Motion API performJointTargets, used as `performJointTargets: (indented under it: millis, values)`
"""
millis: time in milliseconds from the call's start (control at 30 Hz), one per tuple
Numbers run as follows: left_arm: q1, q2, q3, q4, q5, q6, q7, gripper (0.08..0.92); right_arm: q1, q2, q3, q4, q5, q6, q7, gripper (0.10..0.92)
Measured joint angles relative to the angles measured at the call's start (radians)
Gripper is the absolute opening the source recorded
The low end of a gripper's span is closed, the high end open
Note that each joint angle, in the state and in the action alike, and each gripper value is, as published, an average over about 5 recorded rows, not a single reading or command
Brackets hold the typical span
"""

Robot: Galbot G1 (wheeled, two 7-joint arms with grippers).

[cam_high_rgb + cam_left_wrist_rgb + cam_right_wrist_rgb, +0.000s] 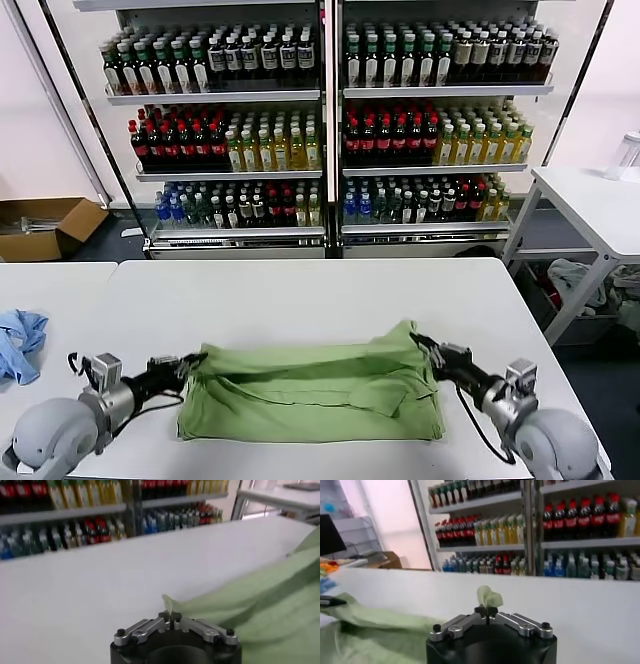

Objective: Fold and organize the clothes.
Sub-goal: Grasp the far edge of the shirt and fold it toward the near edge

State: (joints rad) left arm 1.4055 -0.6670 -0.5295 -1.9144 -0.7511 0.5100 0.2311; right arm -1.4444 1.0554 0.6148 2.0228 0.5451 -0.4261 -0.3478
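Green shirt [312, 392] pinched: left claw [193, 361], right claw [424, 349].

Soft matt green cloth shirt [315, 395] on a smooth white table [300, 300]; end effector [170, 616] fingers bare metal

Table: a white tabletop [300, 300] is spread ahead of both grippers.
Cooler: open shelving [325, 120] is set beyond the table's far edge, well ahead of the grippers; rows of bottles [220, 145] with red, yellow, green and blue contents are held on it.
Side table: a second white table [590, 205] on a metal frame is placed out past the right gripper.
Box: an open cardboard box [45, 225] is seen on the floor, far beyond the left gripper.
Cloth: a blue cloth [20, 345] is laid on the tabletop just outside the left gripper.
Wall: pale walls are seen on both sides of the cooler.
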Motion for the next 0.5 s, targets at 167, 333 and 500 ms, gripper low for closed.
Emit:
performJointTargets:
  millis: [167, 333, 500]
  values:
    - [0.038, -0.005, -0.02, -0.02, 0.02, 0.026, -0.003, 0.161, -0.073, 0.013, 0.034, 0.03, -0.016, 0.007, 0.001, 0.145]
    - [0.061, -0.008, -0.047, -0.042, 0.028, 0.041, -0.015, 0.308, -0.113, 0.023, 0.074, 0.042, -0.022, 0.036, 0.003, 0.284]
    - [0.085, -0.012, -0.083, -0.068, 0.013, 0.048, -0.045, 0.455, -0.126, 0.039, 0.135, 0.036, -0.002, 0.105, -0.004, 0.431]
